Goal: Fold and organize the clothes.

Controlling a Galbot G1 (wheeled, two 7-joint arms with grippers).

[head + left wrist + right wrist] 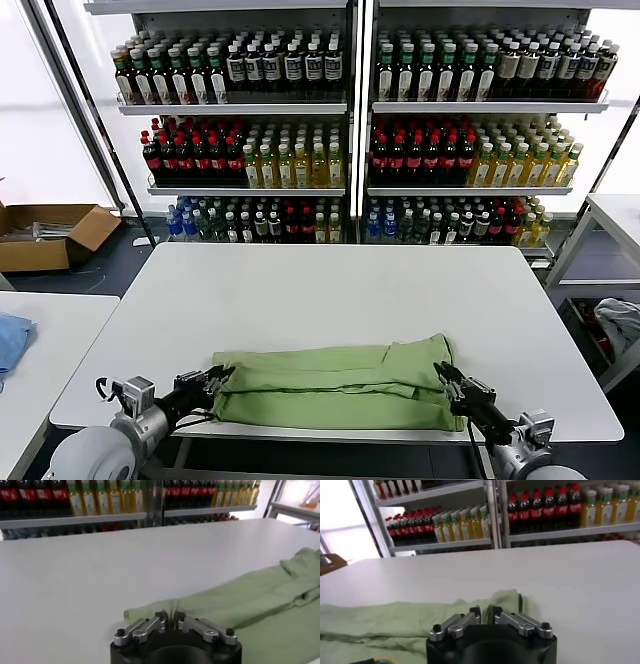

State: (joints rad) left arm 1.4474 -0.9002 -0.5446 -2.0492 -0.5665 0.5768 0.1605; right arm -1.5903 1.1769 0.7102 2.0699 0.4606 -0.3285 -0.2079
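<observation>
On the table point(330, 300), the clothes point(335, 385) show no legible writing.

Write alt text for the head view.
A light green shirt, folded into a long band, lies along the near edge of a white table, with the left tool and right tool at its two ends. Shelves of bottles stand behind.

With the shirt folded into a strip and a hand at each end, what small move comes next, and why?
Probably draw both hands back clear. The green shirt lies flat, folded lengthwise near the table's front edge; the left hand and right hand sit at its two ends, fingers nearly together, no cloth visibly pinched.
</observation>
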